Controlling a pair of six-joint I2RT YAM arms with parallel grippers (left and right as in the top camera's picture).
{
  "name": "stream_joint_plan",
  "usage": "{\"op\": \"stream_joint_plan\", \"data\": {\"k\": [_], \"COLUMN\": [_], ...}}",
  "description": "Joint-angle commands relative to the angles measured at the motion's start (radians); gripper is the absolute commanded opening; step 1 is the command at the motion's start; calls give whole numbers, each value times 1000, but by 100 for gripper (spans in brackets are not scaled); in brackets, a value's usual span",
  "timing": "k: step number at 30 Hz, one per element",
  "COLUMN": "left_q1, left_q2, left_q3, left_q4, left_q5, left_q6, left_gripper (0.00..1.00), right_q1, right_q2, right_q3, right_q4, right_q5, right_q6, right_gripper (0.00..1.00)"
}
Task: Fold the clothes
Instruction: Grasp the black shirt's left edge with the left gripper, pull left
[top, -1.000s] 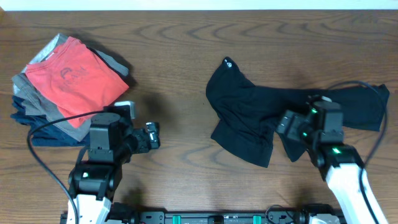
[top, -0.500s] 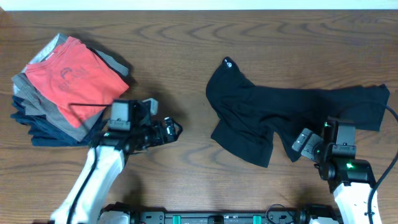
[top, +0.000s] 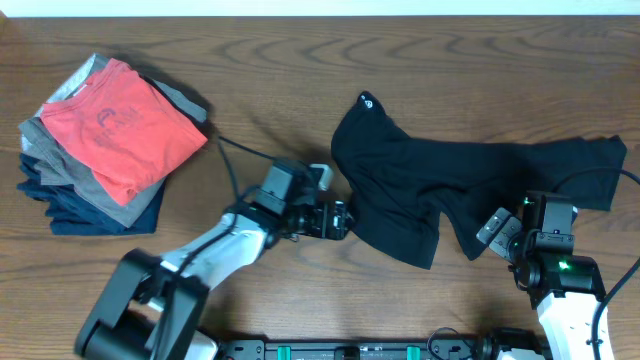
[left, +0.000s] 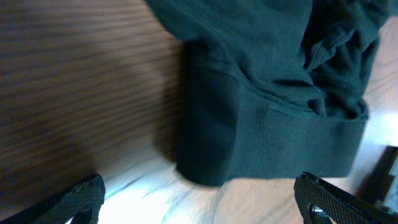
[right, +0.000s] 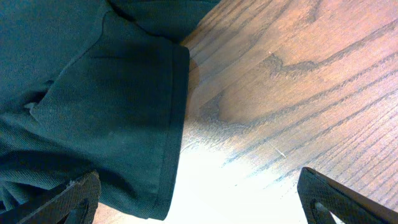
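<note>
1. The right fingers (top: 492, 228) sit at the near right of the surface (top: 280, 80), just beside the near edge of the shirt (top: 420, 170).
2. In the right wrist view, both right tips sit at the bottom corners of the frame. They are spread wide and nothing is held. A hemmed fold of the shirt lies ahead toward the left tip. Bare wood lies ahead toward the right tip.
3. The left arm reaches from the near left toward the centre. The left fingers (top: 338, 220) sit just beside the near-left edge of the shirt. It cannot be told from the overhead view whether they touch the fabric.
4. In the left wrist view, the left tips are also spread wide and hold nothing. A hemmed corner of the shirt lies flat on the surface just ahead of them, with rumpled folds beyond it.
5. The shirt is black and unfolded. It lies crumpled across the right half of the surface, from the centre to the right edge. A small white mark shows at its far-left end.
6. The stack (top: 105, 140) of folded clothes lies at the far left, well apart from the shirt. A red item is on top, grey items are under it, and dark blue is at the bottom.
</note>
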Motion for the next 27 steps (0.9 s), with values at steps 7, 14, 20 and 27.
{"op": "stream_joint_plan", "data": {"k": [7, 14, 20, 27], "left_q1": [-136, -91, 133, 502], "left_q2": [128, 108, -18, -186], "left_q3": [9, 9, 11, 65], "left_q4": [199, 208, 175, 155], "left_q5": [-62, -113, -113, -109], "left_q6": [-86, -66, -63, -72], "left_gripper": [47, 6, 6, 6], "right_q1": [-6, -6, -6, -6], "right_q2": [0, 0, 0, 0], "right_q3": [9, 9, 9, 9], "right_q4": [-1, -10, -16, -16], "right_q5": [20, 20, 20, 20], "right_q6": [18, 18, 18, 17], "right_gripper": [99, 99, 99, 99]}}
